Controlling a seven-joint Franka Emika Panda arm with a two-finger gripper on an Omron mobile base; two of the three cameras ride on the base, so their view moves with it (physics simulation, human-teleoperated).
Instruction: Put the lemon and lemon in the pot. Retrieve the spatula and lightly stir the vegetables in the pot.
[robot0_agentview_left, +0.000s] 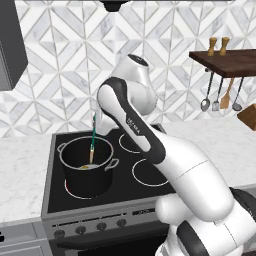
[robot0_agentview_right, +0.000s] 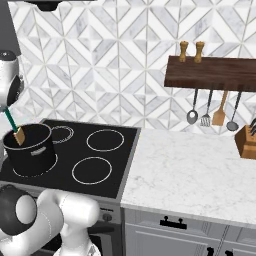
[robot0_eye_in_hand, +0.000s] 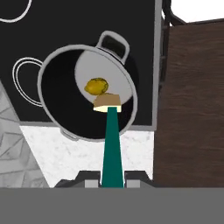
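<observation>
Lemons (robot0_eye_in_hand: 96, 86), small yellow roundish fruits pressed together so that the hand view cannot separate one from the other, lie on the pale floor of the tall black cylindrical cooking pot (robot0_agentview_left: 86, 172) with its thin silver rim and two loop side handles; the pot stands on the front left ring of the black glass cooktop (robot0_agentview_right: 107, 150), set in a white marble counter (robot0_agentview_right: 190, 170); the slim spatula (robot0_eye_in_hand: 111, 144), green-handled with a pale wooden blade, reaches down from above into the pot's mouth, its blade just beside the fruit (whether it touches them cannot be told); the white arm's two-finger gripper (robot0_eye_in_hand: 112, 178) is pressed together on the top of the green handle, its dark tips on either side of it; in the left base view the spatula hangs nearly upright over the pot, tilted slightly; to the right, well apart from the stove, steel ladles (robot0_agentview_right: 192, 116) and an orange-brown wooden utensil (robot0_agentview_right: 219, 115) hang from hooks under a dark wooden shelf (robot0_agentview_right: 212, 74) bearing two small wooden shakers (robot0_agentview_right: 191, 51).
</observation>
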